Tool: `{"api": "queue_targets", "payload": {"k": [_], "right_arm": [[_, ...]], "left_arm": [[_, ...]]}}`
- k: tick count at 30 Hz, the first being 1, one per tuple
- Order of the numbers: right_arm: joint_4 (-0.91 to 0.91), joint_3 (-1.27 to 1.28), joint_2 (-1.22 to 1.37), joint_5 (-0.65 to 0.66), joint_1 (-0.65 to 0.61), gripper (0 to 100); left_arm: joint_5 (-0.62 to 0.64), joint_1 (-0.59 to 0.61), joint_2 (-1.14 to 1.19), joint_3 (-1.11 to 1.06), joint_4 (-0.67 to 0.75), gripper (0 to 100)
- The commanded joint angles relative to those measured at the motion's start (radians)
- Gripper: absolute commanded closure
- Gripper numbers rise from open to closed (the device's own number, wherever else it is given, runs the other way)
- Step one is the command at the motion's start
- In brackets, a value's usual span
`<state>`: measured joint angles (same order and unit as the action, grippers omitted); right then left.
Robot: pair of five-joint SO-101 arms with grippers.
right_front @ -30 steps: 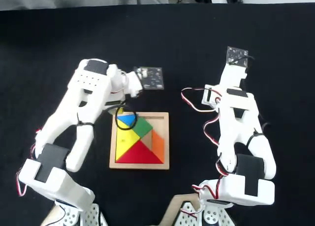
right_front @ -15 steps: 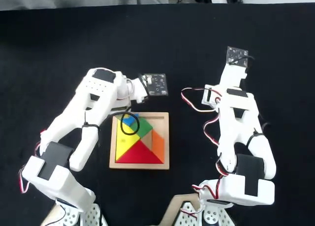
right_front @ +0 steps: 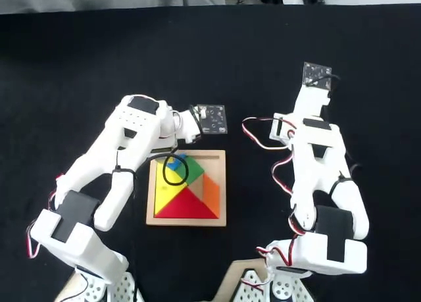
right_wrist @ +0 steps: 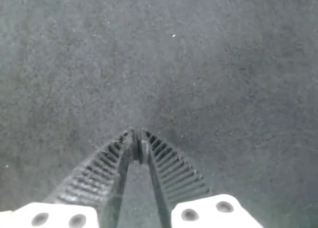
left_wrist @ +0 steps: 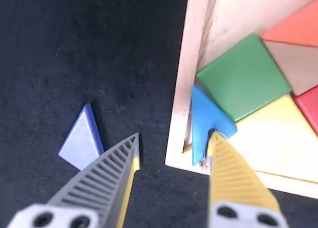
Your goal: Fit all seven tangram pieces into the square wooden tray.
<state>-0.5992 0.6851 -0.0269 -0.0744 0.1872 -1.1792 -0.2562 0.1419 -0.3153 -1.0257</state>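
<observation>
Left gripper (left_wrist: 174,136) parted astride the wall of the square wooden tray (left_wrist: 180,84) — one finger on the blue triangle (left_wrist: 204,119) in the corner, the other outside, near a pale-blue triangle (left_wrist: 82,138) loose on the cloth. Seating the blue piece likely calls for a gentle push flat against the wall, neighbours undisturbed. Right gripper (right_wrist: 135,138) pinched shut on nothing; whether the blue triangle lies flat cannot be told.

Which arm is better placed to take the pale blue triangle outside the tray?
Left: the left pincer, open, is beside that triangle; the right pincer is shut, far off over the table.
</observation>
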Motion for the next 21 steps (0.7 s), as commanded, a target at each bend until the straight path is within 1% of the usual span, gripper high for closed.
{"api": "queue_targets", "payload": {"k": [1,7,12,16,18,21], "right_arm": [[0.015,-0.065,-0.012,-0.005,-0.006,98.7],[0.015,-0.065,-0.012,-0.005,-0.006,98.7],[0.014,-0.065,-0.012,-0.005,-0.006,98.7],[0.014,-0.065,-0.012,-0.005,-0.006,98.7],[0.014,-0.065,-0.012,-0.005,-0.006,98.7],[0.014,-0.065,-0.012,-0.005,-0.006,98.7]], "left_arm": [[0.009,-0.036,-0.006,0.008,0.014,78],[0.005,-0.039,-0.006,0.012,0.021,78],[0.009,-0.042,-0.006,-0.035,0.098,78],[0.02,-0.058,-0.018,-0.035,0.098,78],[0.06,-0.056,-0.044,-0.018,0.095,78],[0.075,-0.038,-0.104,-0.005,0.048,78]]}}
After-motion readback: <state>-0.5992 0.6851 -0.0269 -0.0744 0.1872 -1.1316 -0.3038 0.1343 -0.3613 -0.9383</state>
